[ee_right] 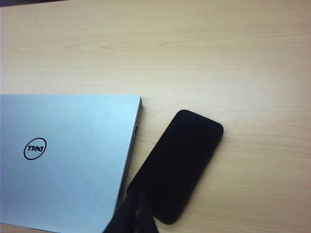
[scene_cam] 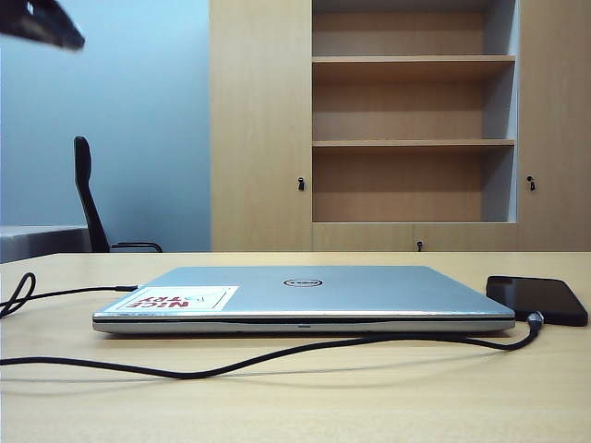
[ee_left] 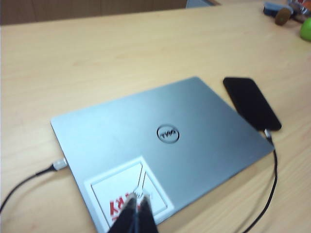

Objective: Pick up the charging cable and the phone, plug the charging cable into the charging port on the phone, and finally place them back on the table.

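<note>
Cable (scene_cam: 277, 355) plugged into phone (scene_cam: 540, 298), both on counter (scene_cam: 369, 397) right of laptop (scene_cam: 305, 293). Left end effector (ee_left: 137, 198) and right end effector (ee_right: 138, 194) clenched, empty, raised above.

A closed silver Dell laptop (scene_cam: 305, 297) lies flat, its lid up, with a white sticker with red letters (scene_cam: 178, 298) on one corner of the lid. Behind it stands a tall wooden shelf cabinet (scene_cam: 411, 129) with open shelves and small dark door handles. A black office chair (scene_cam: 90, 198) stands beside a pale blue wall (scene_cam: 129, 111). A green round object (ee_left: 305, 29) and some small blurred items (ee_left: 281, 10) are far off.
</note>
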Controlling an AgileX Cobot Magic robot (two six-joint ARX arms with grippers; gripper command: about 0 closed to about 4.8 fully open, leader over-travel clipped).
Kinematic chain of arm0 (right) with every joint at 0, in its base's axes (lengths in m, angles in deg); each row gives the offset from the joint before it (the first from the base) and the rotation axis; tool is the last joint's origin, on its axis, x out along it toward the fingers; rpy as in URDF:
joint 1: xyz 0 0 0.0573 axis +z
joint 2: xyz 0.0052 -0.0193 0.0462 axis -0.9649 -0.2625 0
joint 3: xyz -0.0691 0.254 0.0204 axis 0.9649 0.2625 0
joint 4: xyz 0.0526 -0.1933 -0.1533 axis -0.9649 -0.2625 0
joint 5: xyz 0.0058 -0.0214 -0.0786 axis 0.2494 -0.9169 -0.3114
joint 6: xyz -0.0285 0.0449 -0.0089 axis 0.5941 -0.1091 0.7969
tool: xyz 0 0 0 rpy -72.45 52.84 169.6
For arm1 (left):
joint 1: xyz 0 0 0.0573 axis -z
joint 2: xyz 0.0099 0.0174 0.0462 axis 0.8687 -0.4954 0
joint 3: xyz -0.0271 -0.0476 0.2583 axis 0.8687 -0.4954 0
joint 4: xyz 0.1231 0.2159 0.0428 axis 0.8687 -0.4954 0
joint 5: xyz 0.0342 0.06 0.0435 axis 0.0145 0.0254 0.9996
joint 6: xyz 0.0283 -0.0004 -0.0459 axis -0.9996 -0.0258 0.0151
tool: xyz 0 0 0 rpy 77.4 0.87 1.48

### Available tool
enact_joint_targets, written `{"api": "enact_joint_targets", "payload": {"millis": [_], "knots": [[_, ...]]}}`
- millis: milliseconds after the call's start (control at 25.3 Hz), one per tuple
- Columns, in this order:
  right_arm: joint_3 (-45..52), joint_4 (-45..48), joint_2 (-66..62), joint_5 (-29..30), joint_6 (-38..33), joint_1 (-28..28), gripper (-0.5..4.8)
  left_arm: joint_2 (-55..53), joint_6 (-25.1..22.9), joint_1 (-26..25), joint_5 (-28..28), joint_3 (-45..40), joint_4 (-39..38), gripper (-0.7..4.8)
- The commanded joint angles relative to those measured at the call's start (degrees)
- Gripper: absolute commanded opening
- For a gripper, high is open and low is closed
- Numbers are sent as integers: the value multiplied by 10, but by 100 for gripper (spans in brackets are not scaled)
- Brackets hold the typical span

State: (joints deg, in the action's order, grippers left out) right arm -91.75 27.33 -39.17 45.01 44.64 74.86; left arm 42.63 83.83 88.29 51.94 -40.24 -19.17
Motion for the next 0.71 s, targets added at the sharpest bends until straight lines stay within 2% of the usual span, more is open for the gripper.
{"api": "enact_joint_targets", "payload": {"millis": [40,396,713], "knots": [[32,52,19,12,2,0,-6,12,-3,1,0,-29,28,-6],[158,181,100,19,1,0,-5,56,-5,0,0,-113,80,-5],[193,176,117,18,1,0,-5,103,-5,1,0,-178,148,-6]]}}
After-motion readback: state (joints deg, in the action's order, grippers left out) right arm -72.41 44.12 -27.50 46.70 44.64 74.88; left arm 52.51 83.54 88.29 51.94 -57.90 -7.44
